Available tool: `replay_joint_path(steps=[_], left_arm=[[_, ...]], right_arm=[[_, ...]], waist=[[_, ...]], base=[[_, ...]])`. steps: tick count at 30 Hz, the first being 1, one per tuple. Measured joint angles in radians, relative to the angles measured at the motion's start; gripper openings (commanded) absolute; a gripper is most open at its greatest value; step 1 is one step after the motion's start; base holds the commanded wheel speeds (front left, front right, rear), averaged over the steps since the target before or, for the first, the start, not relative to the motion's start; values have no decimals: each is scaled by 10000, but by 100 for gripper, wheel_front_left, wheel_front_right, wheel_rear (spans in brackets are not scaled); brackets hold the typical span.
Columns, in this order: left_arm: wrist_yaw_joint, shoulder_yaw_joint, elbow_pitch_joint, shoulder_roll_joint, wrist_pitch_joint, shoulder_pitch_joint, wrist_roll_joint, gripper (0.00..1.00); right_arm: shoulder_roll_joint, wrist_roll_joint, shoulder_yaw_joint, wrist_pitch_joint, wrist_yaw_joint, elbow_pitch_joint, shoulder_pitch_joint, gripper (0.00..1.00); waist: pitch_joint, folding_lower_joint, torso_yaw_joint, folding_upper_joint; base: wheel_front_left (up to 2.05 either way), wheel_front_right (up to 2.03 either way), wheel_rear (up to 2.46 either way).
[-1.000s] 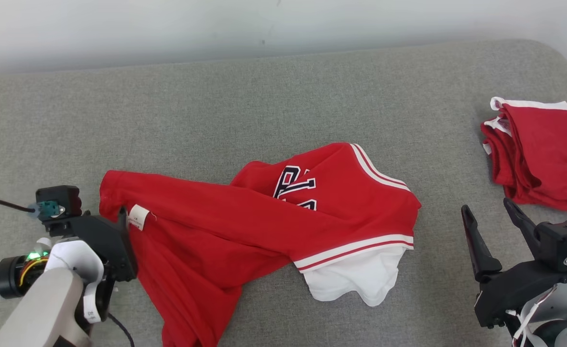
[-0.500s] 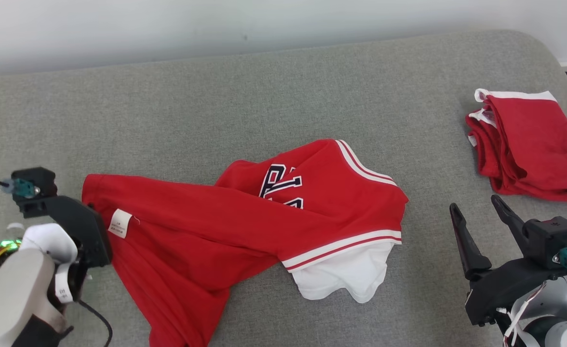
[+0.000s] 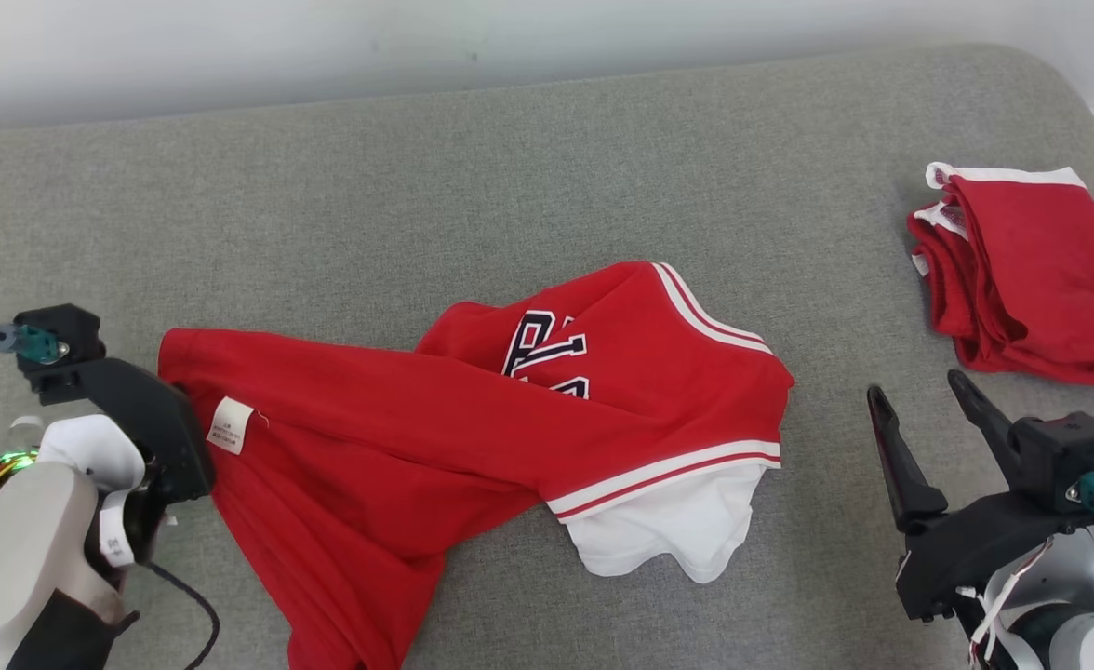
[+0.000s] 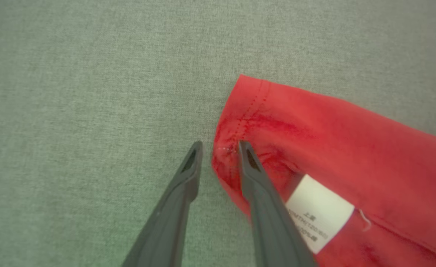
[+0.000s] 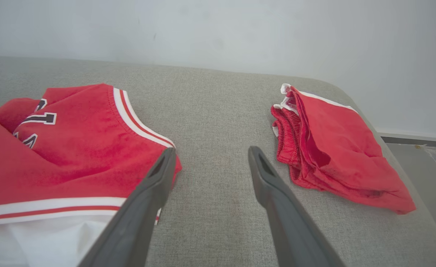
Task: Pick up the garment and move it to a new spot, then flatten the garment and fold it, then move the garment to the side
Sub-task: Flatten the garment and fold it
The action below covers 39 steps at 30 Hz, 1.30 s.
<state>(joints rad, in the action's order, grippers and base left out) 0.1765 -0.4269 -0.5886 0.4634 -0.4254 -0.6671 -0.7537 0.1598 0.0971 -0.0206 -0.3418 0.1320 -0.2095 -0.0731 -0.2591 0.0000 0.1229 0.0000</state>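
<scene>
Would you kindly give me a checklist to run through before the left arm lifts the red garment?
1. Left tool straddles the garment's hem corner: ok.
2. Firm grip on the cloth: cannot tell; a gap shows inside the tool.
3. Right tool open and apart from the garment: ok.
4. Garment lying flat: not ok; it is crumpled and twisted.
5. Folded red pile well apart from the garment: ok.
</scene>
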Motion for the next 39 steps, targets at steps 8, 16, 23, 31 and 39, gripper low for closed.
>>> replay_joint_path(steps=[8, 16, 23, 31, 39], left_arm=[[-88, -173, -142, -44, -59, -180, 50, 26], [29, -228, -100, 10, 267, -313, 184, 0], [606, -228, 769, -332, 1419, 182, 426, 0], [1221, -535, 2148, -1177, 2771, 1234, 788, 0], [1576, -757, 2874, -1498, 3720, 1780, 1127, 0]], right_arm=[[-12, -4, 79, 0, 0, 25, -91, 100], [-23, -8, 0, 0, 0, 38, -87, 100], [228, 102, -226, -838, 0, -462, 93, 100], [418, 456, -410, -1521, -2, -972, 1793, 100], [23, -209, -387, -1064, 0, -176, 1718, 100]], waist=[[-53, 0, 46, 0], [-48, 0, 17, 0], [-43, 0, -226, 0], [-72, 0, -725, 0], [-334, 0, -921, 0]], base=[[0, 0, 0], [0, 0, 0], [0, 0, 0], [0, 0, 0], [0, 0, 0]])
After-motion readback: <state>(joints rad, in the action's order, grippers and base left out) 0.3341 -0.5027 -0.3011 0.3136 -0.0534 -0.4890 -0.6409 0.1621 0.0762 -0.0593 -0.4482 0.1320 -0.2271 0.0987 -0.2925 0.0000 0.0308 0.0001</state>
